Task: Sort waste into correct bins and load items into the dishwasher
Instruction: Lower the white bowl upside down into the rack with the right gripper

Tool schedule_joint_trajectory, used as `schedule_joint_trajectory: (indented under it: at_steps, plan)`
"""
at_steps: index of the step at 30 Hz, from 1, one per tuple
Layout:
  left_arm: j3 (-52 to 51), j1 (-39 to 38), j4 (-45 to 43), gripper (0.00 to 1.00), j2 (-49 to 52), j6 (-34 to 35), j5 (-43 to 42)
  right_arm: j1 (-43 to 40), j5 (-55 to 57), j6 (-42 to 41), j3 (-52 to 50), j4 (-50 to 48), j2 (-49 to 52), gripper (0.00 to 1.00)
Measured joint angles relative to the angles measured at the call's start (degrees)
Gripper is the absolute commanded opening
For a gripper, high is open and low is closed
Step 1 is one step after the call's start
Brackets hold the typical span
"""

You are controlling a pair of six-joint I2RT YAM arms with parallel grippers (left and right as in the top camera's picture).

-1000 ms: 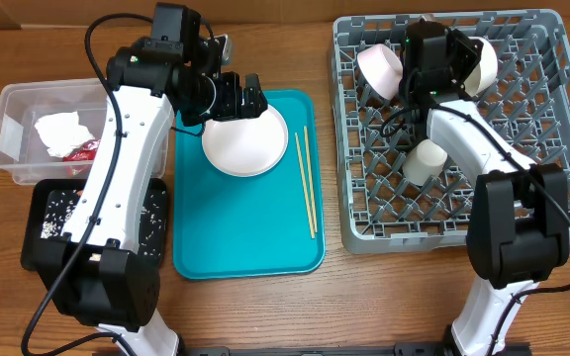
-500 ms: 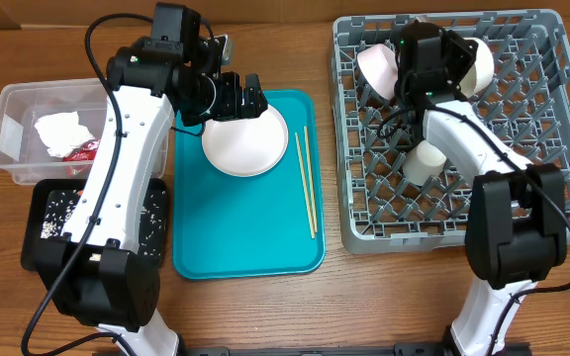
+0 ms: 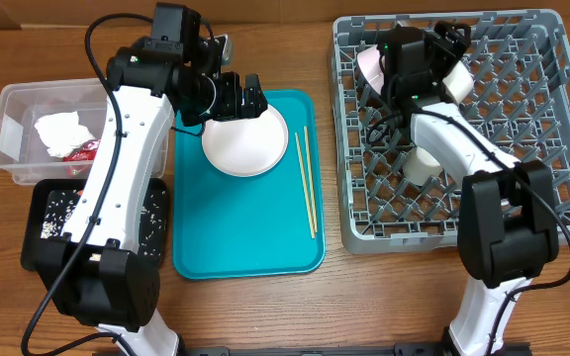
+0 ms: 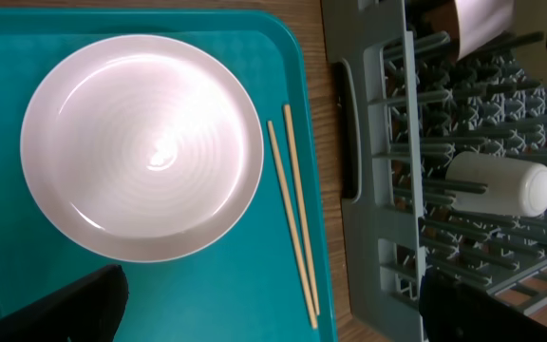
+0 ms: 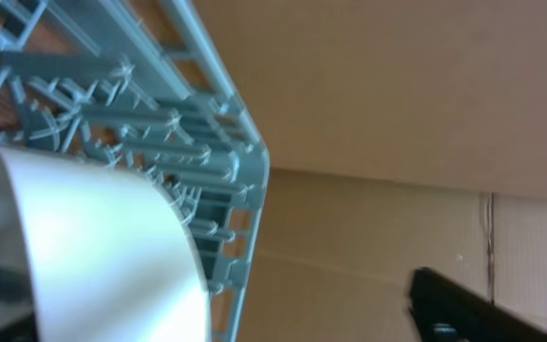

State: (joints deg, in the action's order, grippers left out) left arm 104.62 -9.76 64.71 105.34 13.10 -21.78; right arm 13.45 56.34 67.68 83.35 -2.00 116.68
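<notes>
A white plate (image 3: 245, 141) and a pair of wooden chopsticks (image 3: 308, 183) lie on the teal tray (image 3: 245, 242). My left gripper (image 3: 237, 97) hovers over the plate's far edge, open and empty. In the left wrist view its dark fingers (image 4: 65, 304) flank the tray below the plate (image 4: 141, 147), with the chopsticks (image 4: 292, 218) to the right. The grey dishwasher rack (image 3: 522, 148) holds two white bowls (image 3: 367, 61) (image 3: 455, 77) and a cup (image 3: 424, 163). My right gripper (image 3: 416, 49) sits between the bowls, open. One finger (image 5: 463, 309) stands close to a bowl (image 5: 93, 247).
A clear tub (image 3: 13, 109) at the left holds a crumpled white tissue (image 3: 62, 132) and a red wrapper (image 3: 85, 150). A black tray (image 3: 43, 222) with white rice specks lies in front of it. Both are partly covered by the left arm. Bare wood separates tray and rack.
The right gripper has opened and shifted left over the rack's back, letting go of a white bowl. The left arm has not moved.
</notes>
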Motion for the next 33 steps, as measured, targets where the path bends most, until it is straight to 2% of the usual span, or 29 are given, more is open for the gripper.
schedule_joint_trajectory:
  at_steps: [5, 24, 33]
  plan:
    - [0.0, 0.0, 0.0, 1.0, 0.0, 0.0, 0.0, 2.3, 0.6, 0.1, 0.0, -3.4, 0.0, 1.0]
    - [0.0, 0.0, 0.0, 1.0, 0.0, 0.0, 0.0, 4.2, 1.1, -0.1, 0.0, -3.4, 0.0, 1.0]
    - [0.0, 0.0, 0.0, 1.0, 0.0, 0.0, 0.0, 1.9, 1.0, -10.6, 0.0, -1.0, 0.0, 1.0]
